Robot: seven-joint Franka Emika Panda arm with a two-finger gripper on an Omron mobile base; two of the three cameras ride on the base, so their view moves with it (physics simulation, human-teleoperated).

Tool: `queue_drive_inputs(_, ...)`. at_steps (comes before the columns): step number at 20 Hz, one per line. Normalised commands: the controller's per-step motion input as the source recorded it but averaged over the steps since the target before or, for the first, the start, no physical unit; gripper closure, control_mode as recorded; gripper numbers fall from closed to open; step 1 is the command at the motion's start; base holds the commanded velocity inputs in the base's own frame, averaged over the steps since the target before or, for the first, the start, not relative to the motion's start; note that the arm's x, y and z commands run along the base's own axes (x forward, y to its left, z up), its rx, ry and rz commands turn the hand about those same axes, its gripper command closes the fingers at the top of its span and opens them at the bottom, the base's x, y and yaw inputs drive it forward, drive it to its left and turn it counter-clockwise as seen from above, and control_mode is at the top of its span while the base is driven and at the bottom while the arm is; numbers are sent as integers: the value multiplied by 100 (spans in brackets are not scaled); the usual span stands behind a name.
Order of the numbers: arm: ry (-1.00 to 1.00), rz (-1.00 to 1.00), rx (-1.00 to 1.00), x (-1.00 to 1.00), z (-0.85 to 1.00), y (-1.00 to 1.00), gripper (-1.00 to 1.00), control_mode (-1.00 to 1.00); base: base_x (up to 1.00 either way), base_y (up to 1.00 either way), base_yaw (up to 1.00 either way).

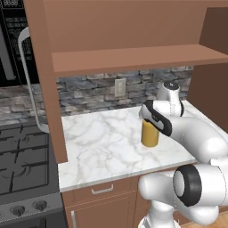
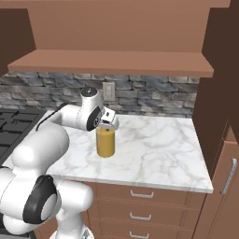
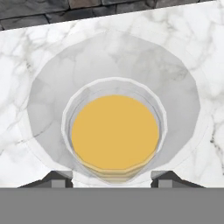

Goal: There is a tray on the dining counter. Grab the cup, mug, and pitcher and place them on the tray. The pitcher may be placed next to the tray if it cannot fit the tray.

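Glossy white arm of rounded, bulbous segments, black bands at the joints, small dark-tipped gripper with grey fingertips

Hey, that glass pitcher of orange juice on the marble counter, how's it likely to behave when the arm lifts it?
The pitcher looks nearly full of juice, so it is probably heavy for its size. Its clear glass wall looks smooth, so it may slip in the gripper. It is open-topped, so tilting would likely spill.

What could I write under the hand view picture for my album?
Looking straight down into the pitcher of orange juice on the marble counter.
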Motion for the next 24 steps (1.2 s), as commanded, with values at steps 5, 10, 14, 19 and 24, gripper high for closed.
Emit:
queue_drive_inputs(5,0,0,0,0,0,0,100,-100,0,0,0)
queue_drive_inputs(10,0,0,0,0,0,0,100,-100,0,0,0)
queue_drive_inputs(14,0,0,0,0,0,0,100,-100,0,0,0)
queue_drive_inputs(19,0,0,0,0,0,0,100,-100,0,0,0)
queue_drive_inputs(24,-9,0,0,-27,8,0,100,-100,0,0,0)
